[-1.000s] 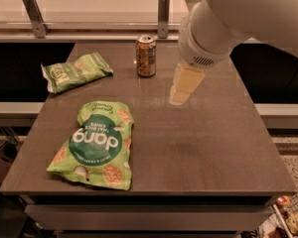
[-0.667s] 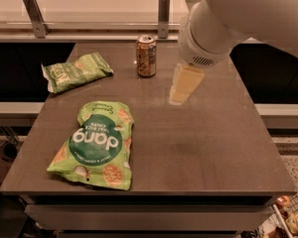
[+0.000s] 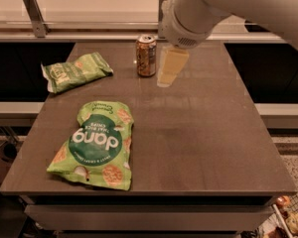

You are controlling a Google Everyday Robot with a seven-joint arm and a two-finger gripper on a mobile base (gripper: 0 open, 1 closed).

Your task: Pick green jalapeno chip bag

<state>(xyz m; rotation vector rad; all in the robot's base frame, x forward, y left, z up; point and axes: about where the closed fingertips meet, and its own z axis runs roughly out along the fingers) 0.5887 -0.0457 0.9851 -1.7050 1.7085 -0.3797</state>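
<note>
- Brown and smooth, the top of the desk (image 3: 213, 133) is seen from the front, and three things are set on it.
- The green jalapeno chip bag (image 3: 75, 71) is found at the back left of the desk, close to the left edge.
- It is small, light green and crinkled. It is laid flat and turned a little slantwise, and a darker green patch is seen near its left end.
- A bigger bright green bag (image 3: 95, 145) is laid flat at the front left. A dark green circle is printed on it, and the word "dang" is seen upside down.
- The two bags are kept apart, with a strip of bare desk between them.
- A drink can (image 3: 146, 56) is stood upright at the back, near the middle. It is placed to the right of the small bag and is not touched by it.
- The claw (image 3: 166, 76) is seen just beside the can, on its right. It is pale yellow and is pointed down toward the desk.
- Whether the claw is spread or pressed together cannot be told.
- The claw is carried by a thick white arm (image 3: 203, 9) that is reached in from the top right.
- The small bag is kept well apart from the claw, with the can between them.
</note>
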